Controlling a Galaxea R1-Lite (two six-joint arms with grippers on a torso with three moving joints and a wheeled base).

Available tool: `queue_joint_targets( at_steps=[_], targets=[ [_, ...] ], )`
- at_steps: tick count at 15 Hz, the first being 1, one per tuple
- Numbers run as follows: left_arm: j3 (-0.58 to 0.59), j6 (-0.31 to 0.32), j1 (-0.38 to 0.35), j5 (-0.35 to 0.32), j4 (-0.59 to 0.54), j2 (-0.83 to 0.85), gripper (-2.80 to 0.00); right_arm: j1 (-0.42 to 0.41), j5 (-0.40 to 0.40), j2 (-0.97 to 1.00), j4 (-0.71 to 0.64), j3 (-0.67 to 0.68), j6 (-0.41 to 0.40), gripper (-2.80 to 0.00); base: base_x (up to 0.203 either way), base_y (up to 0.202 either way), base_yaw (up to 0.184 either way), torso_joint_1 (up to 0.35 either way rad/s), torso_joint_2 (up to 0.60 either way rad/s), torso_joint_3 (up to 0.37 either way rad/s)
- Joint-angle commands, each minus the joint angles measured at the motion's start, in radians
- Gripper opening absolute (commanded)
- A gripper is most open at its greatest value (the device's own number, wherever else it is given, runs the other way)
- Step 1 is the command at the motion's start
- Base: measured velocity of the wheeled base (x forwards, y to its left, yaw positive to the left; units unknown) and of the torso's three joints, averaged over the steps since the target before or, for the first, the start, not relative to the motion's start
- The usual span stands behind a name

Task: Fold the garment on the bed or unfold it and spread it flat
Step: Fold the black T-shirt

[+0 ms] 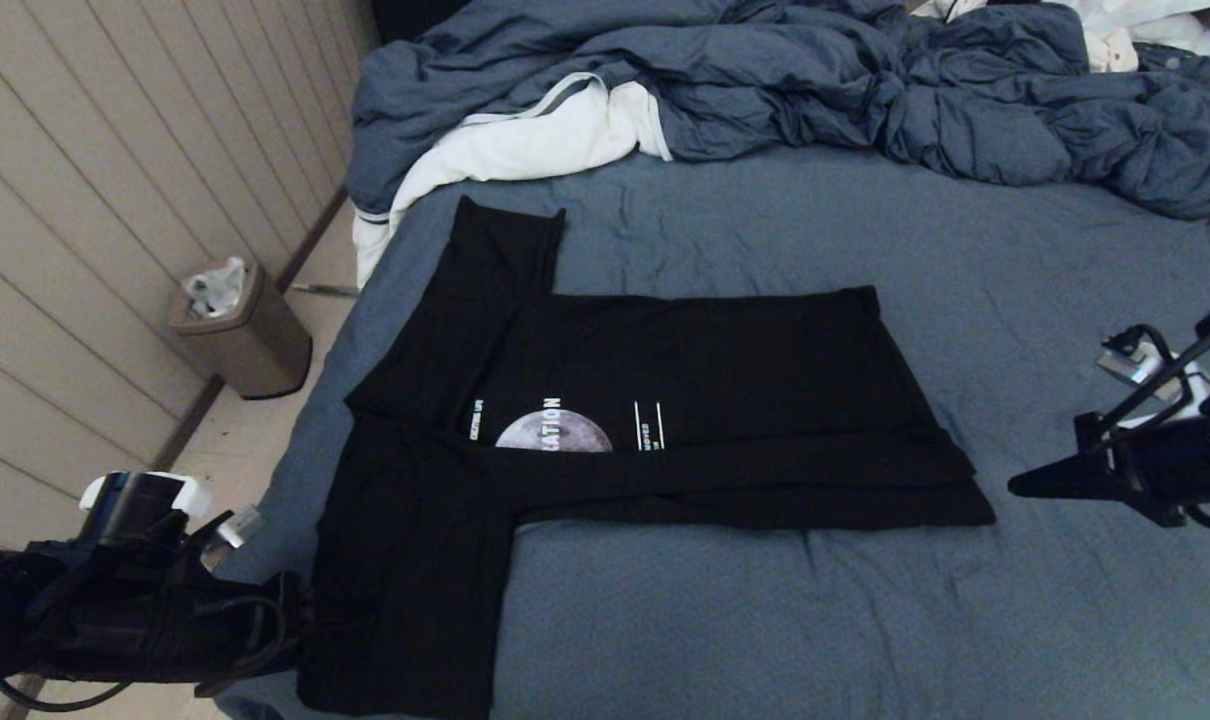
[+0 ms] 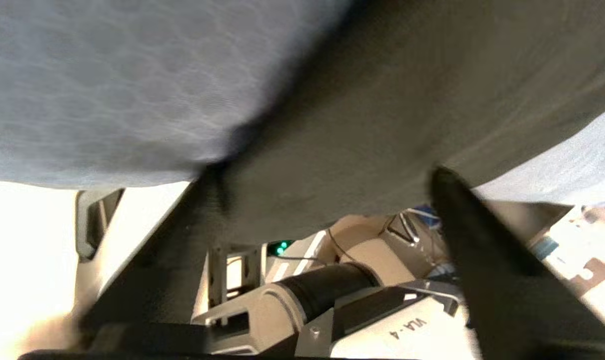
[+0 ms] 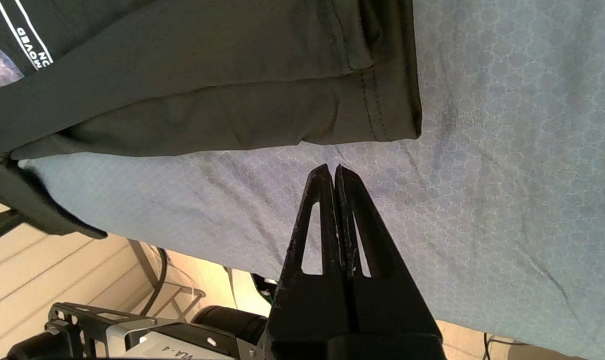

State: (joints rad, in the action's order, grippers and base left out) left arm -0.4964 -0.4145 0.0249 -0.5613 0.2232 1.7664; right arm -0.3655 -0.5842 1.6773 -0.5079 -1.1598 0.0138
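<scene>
One head view shows the whole shirt (image 1: pixel 655 400) on the bed (image 1: pixel 865 620); wrist views add the left claw (image 2: pixel 327 195) gaping wide, the right claw (image 3: pixel 332 170) pinched empty.

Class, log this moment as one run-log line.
garment: partly folded on bed | left gripper: open at near sleeve | right gripper: shut, off cloth

bare bed (image 1: pixel 965 330) right, duvet (image 1: pixel 815 90) heaped behind

Black moon-print garment (image 1: pixel 665 400), partly folded, flat on blue-grey bed (image 1: pixel 865 620)
</scene>
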Motion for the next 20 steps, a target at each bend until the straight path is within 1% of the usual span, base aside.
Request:
queue_joint_targets(
  at_steps=[1, 3, 8, 10, 12, 13, 15, 17, 20],
  targets=[
    [-0.005, -0.003, 0.003, -0.003, 0.005, 0.006, -2.8, -0.001, -0.003, 0.007, -0.003, 0.002, 0.0, -2.8, 0.0, 0.0, 0.0, 0.0, 0.0, 0.0],
    [-0.007, -0.016, 0.003, -0.008, 0.005, 0.001, -2.8, -0.001, -0.003, 0.007, -0.003, 0.0, 0.0, -2.8, 0.0, 0.0, 0.0, 0.0, 0.0, 0.0],
    [-0.001, -0.017, 0.004, -0.019, 0.003, -0.036, -2.8, -0.006, -0.003, 0.003, -0.003, 0.003, 0.0, -2.8, 0.0, 0.0, 0.0, 0.0, 0.0, 0.0],
    [-0.002, -0.022, 0.004, -0.019, -0.002, -0.079, -2.8, -0.007, -0.003, -0.002, -0.004, 0.002, 0.002, -2.8, 0.0, 0.0, 0.0, 0.0, 0.0, 0.0],
    [-0.016, -0.046, 0.005, -0.019, -0.009, -0.165, -2.8, -0.007, -0.002, -0.005, -0.004, 0.002, 0.003, -2.8, 0.0, 0.0, 0.0, 0.0, 0.0, 0.0],
    [-0.052, -0.067, 0.014, -0.019, -0.021, -0.199, -2.8, -0.008, -0.002, -0.007, -0.004, 0.0, 0.005, -2.8, 0.0, 0.0, 0.0, 0.0, 0.0, 0.0],
    [-0.172, -0.115, 0.027, -0.027, -0.09, -0.246, -2.8, -0.009, -0.003, -0.007, -0.004, 0.0, 0.006, -2.8, 0.0, 0.0, 0.0, 0.0, 0.0, 0.0],
    [-0.318, -0.15, 0.034, -0.059, -0.188, -0.272, -2.8, -0.009, -0.003, -0.006, -0.003, 0.0, 0.005, -2.8, 0.0, 0.0, 0.0, 0.0, 0.0, 0.0],
    [-0.543, -0.189, 0.036, -0.081, -0.316, -0.259, -2.8, -0.006, -0.01, 0.007, -0.003, -0.011, 0.0, -2.8, 0.0, 0.0, 0.0, 0.0, 0.0, 0.0]
  ],
)
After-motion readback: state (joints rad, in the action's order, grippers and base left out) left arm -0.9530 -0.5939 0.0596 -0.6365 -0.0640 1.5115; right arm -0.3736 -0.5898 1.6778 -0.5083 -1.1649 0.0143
